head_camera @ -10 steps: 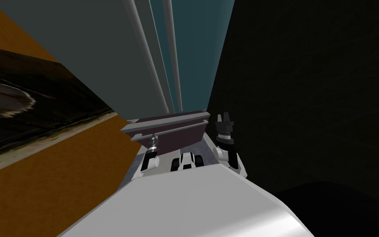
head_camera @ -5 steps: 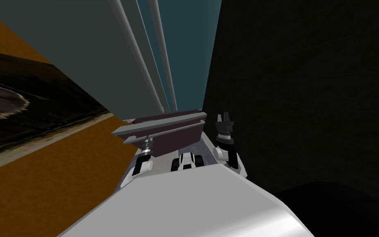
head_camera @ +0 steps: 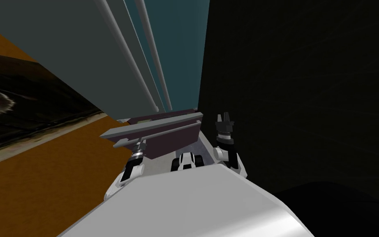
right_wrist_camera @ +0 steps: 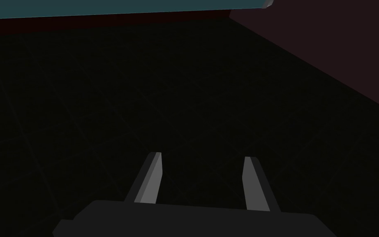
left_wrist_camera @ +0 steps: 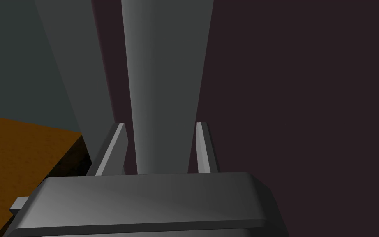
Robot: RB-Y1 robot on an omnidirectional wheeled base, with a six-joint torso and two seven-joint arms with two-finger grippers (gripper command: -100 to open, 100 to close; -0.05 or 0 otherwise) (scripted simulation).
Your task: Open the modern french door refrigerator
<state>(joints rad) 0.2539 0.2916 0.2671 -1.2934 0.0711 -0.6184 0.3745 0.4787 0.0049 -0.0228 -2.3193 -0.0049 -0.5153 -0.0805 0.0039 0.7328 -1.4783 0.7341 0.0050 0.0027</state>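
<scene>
Our left jaws pinch the long grey handle bar (left_wrist_camera: 164, 82) of the dark maroon refrigerator drawer front (head_camera: 174, 142), which we judge part-open; our right jaws stand spread.

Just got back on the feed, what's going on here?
The left gripper is shut on the grey bar handle of a dark maroon panel, low on the refrigerator below its tall grey door. The panel appears to stand out from the front, so it looks partly pulled open. The right gripper is open beside it, holding nothing.
</scene>
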